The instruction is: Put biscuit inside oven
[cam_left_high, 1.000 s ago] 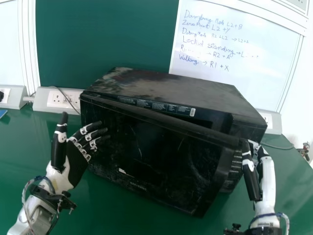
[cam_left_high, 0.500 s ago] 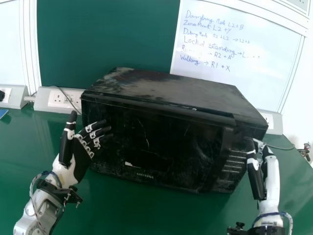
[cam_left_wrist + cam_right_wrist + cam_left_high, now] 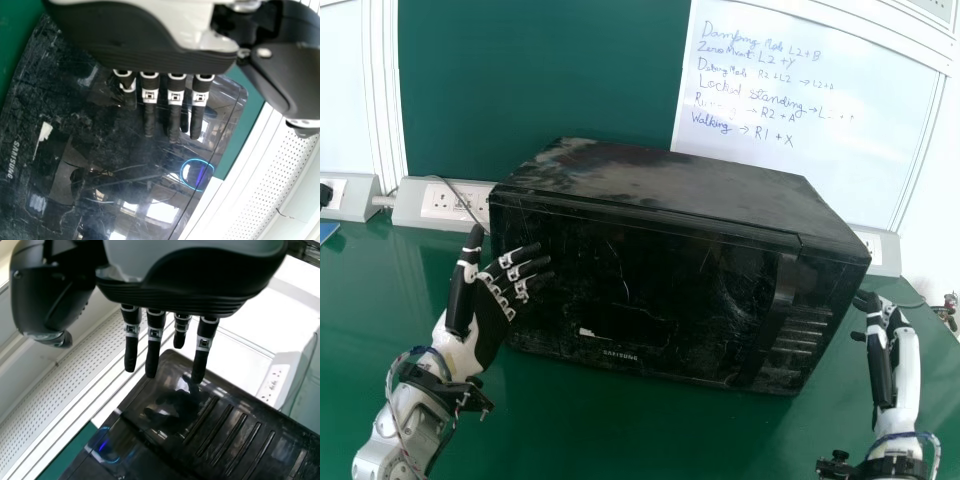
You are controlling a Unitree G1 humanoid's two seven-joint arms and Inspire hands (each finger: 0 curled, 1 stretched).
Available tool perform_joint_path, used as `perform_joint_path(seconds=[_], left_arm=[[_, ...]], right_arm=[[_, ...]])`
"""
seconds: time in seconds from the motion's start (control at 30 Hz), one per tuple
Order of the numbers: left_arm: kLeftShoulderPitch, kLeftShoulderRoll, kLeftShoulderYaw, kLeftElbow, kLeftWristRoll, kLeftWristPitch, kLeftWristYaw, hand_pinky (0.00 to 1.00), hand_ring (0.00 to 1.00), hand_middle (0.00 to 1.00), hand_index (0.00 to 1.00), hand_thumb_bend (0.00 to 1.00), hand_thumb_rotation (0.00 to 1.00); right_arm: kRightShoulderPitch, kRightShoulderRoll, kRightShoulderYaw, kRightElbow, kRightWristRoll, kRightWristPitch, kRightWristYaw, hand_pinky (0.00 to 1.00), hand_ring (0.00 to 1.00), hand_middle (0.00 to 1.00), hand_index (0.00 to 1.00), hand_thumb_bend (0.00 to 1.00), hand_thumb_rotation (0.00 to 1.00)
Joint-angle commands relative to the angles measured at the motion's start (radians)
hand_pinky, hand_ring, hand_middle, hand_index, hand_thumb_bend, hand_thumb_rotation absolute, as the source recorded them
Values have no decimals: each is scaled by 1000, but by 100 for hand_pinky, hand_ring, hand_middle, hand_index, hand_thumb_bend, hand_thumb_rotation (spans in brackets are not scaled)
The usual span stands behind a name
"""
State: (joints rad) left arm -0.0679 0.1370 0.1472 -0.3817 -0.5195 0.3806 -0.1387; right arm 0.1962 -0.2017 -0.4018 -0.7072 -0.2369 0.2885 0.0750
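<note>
A black oven (image 3: 670,180) sits on a green counter (image 3: 580,430), its door (image 3: 660,275) closed. At the oven's nine o'clock, the robot's left hand (image 3: 488,328) stands before the door, fingers (image 3: 174,120) straight and slightly spread; contact cannot be told. Toward three o'clock, the right hand (image 3: 882,375) hangs just beside the oven, its fingers (image 3: 153,357) extended and apart. A handwritten whiteboard (image 3: 800,110) stands behind, at one o'clock.

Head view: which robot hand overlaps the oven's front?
The left robot hand: its fingers cross the left end of the front of the oven. The right robot hand shows beyond the oven's right side instead.
</note>
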Motion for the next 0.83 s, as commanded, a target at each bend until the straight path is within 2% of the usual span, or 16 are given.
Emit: perform_joint_path(seconds=[0.0,0.23,0.47,0.6,0.8], left_arm=[[-34,4,-9,17,6,5,-14,79,80,79,78,71,35],[-43,3,-10,34,15,-10,-28,80,80,79,78,71,35],[22,1,20,-57,-18,1,-27,78,77,75,75,68,38],[76,12,80,-133,-96,47,-7,78,76,74,77,69,39],[134,16,177,-200,-172,59,49,77,75,75,76,69,38]], right_arm=[[-2,-17,-18,15,20,-10,4,64,72,76,76,67,11],[22,-15,-33,2,30,10,-5,64,72,76,77,67,10],[46,-9,-26,-10,31,-6,-6,63,72,76,76,67,8],[47,-6,-16,-6,29,-18,-13,63,71,76,76,67,9],[36,2,-12,20,48,-37,-25,65,72,76,76,67,10]])
